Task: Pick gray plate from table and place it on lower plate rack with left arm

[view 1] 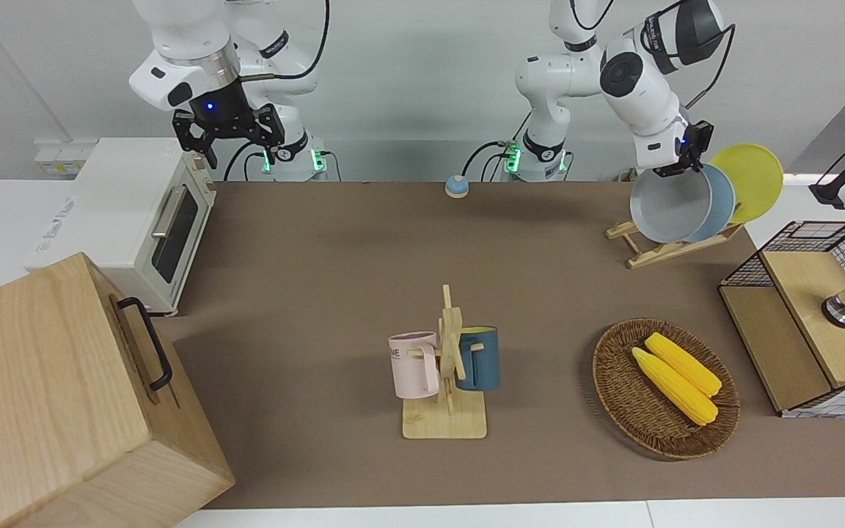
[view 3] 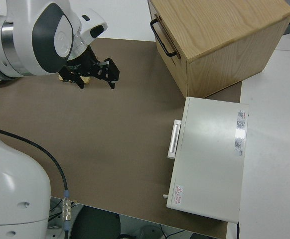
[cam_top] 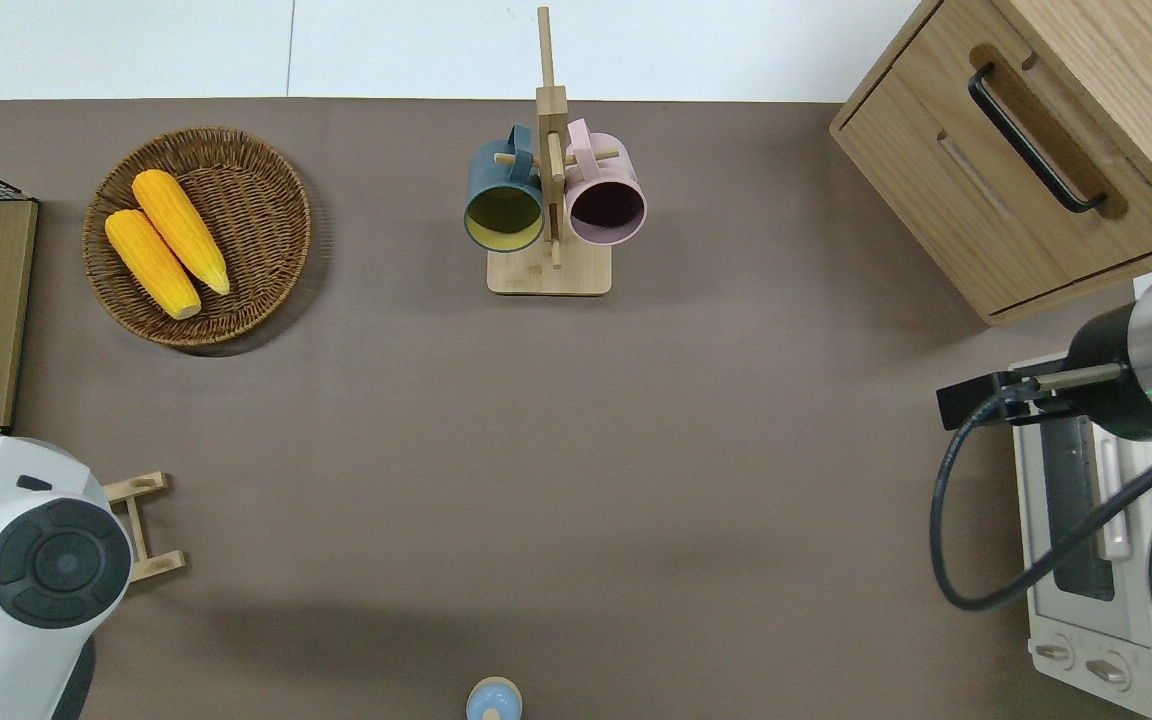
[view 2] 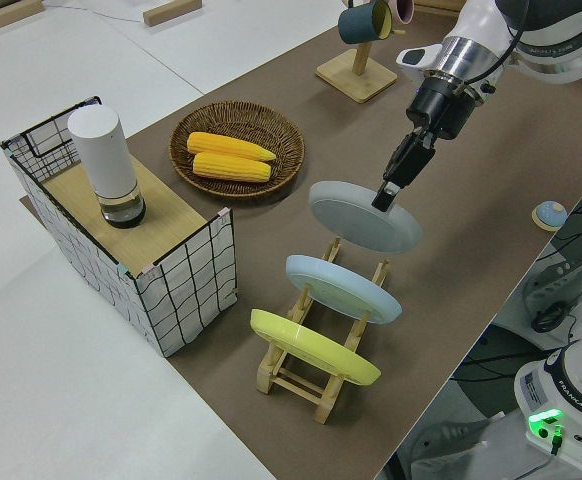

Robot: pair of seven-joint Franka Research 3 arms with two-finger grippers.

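The left gripper (view 2: 389, 190) is pinching the rim of the gray plate (view 2: 363, 217), fingers closed on the edge nearer the robots. The plate is hanging tilted in the air over the end of the rack (view 2: 323, 352) that lies toward the table's middle, its lower edge sitting just above the rails; whether it is already touching a slot cannot be told. Judged from this, the placing step is under way and not yet finished.

The deciding relation: the plate is hanging below the gripper, and the free slot is lying directly under the plate's lower rim. The rack's long axis is running along the row of plates, so the gray plate is leaning parallel to the blue plate (view 2: 342, 287) next to it, with the yellow plate (view 2: 314, 347) standing in the last slot.

The right gripper (view 1: 226, 133) is parked, fingers spread.
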